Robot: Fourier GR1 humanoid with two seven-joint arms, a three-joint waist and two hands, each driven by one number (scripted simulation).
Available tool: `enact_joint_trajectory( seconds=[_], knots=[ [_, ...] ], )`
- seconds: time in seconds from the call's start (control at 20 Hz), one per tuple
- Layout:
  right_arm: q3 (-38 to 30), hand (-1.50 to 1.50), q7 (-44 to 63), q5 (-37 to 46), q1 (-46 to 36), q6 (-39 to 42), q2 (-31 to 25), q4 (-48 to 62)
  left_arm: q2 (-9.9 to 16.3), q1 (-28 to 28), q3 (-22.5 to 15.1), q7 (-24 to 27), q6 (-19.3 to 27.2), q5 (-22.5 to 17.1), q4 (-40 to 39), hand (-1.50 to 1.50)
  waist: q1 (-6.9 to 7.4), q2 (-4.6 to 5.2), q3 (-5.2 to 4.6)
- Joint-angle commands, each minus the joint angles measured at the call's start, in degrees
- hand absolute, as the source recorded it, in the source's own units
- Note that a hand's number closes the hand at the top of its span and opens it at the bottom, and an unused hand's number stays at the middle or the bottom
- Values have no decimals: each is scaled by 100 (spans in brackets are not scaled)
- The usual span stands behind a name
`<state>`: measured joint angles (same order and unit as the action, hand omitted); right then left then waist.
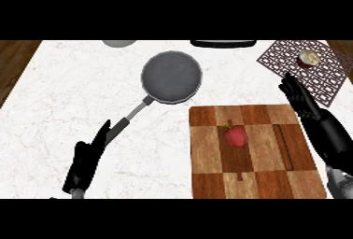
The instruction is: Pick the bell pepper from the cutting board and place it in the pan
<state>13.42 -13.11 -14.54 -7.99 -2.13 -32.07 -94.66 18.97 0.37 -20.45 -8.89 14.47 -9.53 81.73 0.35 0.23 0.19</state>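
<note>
The red bell pepper (235, 136) is shown near the centre of the cutting board (207, 177), ungrasped. The right hand (301, 99), fingers extended and empty, is held just right of the board; the left hand (86, 161) is closed on the pan handle at near left. The reach is judged under way; next, the pepper must be enclosed, then carried forward and a little left to the pan (172, 76).

white marble counter (82, 74) with faint veining takes up most of the shot. dark wood floor (14, 60) shows at the top left corner, plus a sliver at the top right. light is flat and even, with only soft shadows.
</note>
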Motion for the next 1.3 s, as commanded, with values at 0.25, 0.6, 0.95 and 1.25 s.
enact_joint_trajectory(
  seconds=[0.25, 0.6, 0.95, 1.25],
  knots=[
    [1299, -150, -57, -276, -1281, 1793, 400, -322, 1115, -745, 1192, -119, 293, 299, -454, 0, 420, 46, -20],
    [-320, 150, -1651, -102, -459, 59, 1080, 950, 1366, -564, 1523, -182, -97, -63, -629, 0, 33, 19, -5],
    [49, -150, -1997, 1189, -242, 671, 264, 518, 1187, -752, 1640, -398, -186, 129, -785, 0, -67, -29, -21],
    [223, -150, 51, 2208, -733, 430, -603, -651, 1171, -768, 1681, -473, -140, 152, -749, 0, -114, -61, -39]
  ],
)
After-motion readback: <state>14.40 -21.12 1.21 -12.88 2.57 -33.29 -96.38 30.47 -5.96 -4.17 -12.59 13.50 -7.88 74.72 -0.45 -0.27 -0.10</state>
